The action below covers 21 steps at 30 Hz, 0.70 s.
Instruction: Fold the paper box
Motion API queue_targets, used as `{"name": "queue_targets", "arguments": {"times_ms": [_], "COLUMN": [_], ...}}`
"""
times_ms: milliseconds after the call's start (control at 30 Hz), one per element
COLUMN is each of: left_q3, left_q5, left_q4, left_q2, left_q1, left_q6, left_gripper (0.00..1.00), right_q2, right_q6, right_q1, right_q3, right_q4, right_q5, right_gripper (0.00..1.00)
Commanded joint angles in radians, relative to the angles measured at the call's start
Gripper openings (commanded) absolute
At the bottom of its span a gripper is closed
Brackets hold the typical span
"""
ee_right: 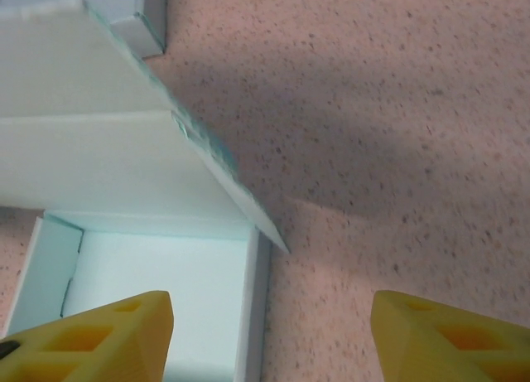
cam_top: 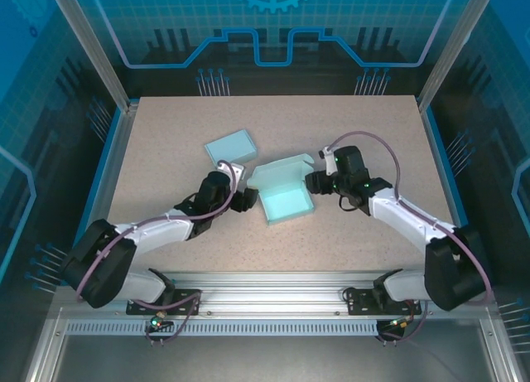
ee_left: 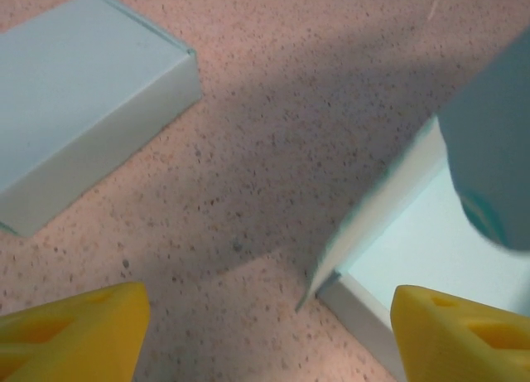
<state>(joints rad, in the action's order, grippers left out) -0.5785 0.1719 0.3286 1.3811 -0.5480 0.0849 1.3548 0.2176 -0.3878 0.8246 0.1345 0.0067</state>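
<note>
Top external view shows the paper box point(cam_top: 287, 205) near the middle of the table point(cam_top: 373, 133), with its tray open upward and its lid point(cam_top: 280, 173) raised along the far side. My left gripper point(cam_top: 243, 200) is just beside the left wall of the box, and my right gripper point(cam_top: 314, 183) is just beside the right end of the lid. From my left wrist camera I see my two yellow fingertips point(ee_left: 74, 332) standing wide apart, so these jaws are open and hold nothing. Between them lie the bare table and one corner of the box. A blurred teal shape at the upper right of this view is perhaps a part of the lid, but I cannot be sure. From my right wrist camera my fingertips point(ee_right: 99, 332) are also wide apart and grip nothing. One wall of the tray runs between them, and the lid slants above the tray. A second box point(cam_top: 229, 147), closed and flat, lies on the table to the far left, apart from the open one.
</note>
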Motion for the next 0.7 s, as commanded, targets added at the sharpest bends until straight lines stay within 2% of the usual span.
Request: {"name": "queue_targets", "arguments": {"times_ms": [0,100,267,367,500,600,667], "left_q3": [-0.056,-0.083,-0.102,-0.113,-0.114,-0.115,-0.118], "left_q5": [-0.007,-0.027,-0.046,-0.056,-0.052,-0.059,-0.060], "left_q4": [0.069,0.060,0.048,0.029,0.031,0.035,0.035], "left_q2": [0.035,0.059,0.072,0.075,0.079,0.085,0.094], "left_q1": [0.016,0.017,0.019,0.020,0.019,0.020,0.019], "left_q6": [-0.047,-0.060,-0.073,-0.077,-0.073,-0.055,-0.041], "left_gripper": [0.75,0.71,0.64,0.61,0.50,0.44,0.40], "right_q2": [0.055,0.105,0.151,0.167,0.189,0.187,0.180], "right_q6": [-0.056,-0.060,-0.048,-0.043,-0.029,-0.016,-0.003], "right_q1": [0.035,0.046,0.046,0.046,0.045,0.032,0.018], "right_q3": [0.048,0.094,0.114,0.110,0.106,0.094,0.083], "right_q4": [-0.079,-0.090,-0.111,-0.129,-0.144,-0.163,-0.174], "right_q5": [-0.098,-0.146,-0.181,-0.178,-0.178,-0.162,-0.139], "right_gripper": [0.64,0.61,0.48,0.46,0.40,0.31,0.28]}}
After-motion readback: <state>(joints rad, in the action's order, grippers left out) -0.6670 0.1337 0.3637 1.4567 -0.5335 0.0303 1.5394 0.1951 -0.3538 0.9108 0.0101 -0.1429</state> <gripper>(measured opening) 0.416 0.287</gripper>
